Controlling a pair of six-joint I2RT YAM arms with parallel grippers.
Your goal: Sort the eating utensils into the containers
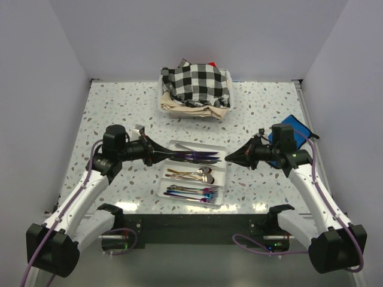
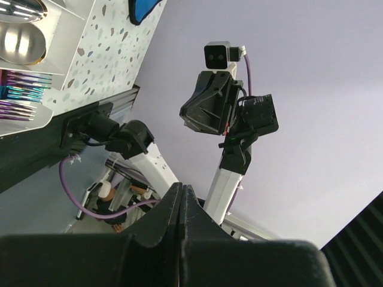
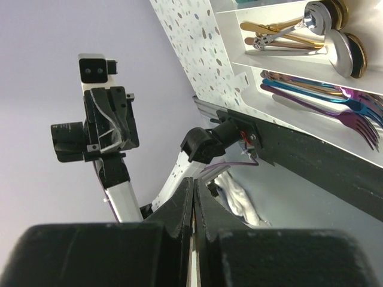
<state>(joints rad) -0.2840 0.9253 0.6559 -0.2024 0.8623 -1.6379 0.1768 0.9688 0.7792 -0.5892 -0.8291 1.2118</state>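
Note:
The white tray [image 1: 225, 170] lies in the middle of the table with three sections. Dark purple and silver knives [image 1: 196, 155] fill the far section, gold and silver spoons [image 1: 192, 174] the middle one, rainbow and purple forks [image 1: 192, 192] the near one. My left gripper [image 1: 161, 154] is shut and empty, its tip at the tray's left end by the knives. My right gripper [image 1: 230, 157] is shut and empty, just right of the tray. The left wrist view shows shut fingers [image 2: 173, 203], a spoon [image 2: 21, 45] and forks [image 2: 21, 98]. The right wrist view shows shut fingers [image 3: 182, 197], spoons [image 3: 299, 33] and forks [image 3: 323, 98].
A white basket with black-and-white checked cloth [image 1: 194, 89] stands at the back centre. A blue item [image 1: 294, 127] lies behind the right arm near the table's right edge. White walls close in the table on three sides.

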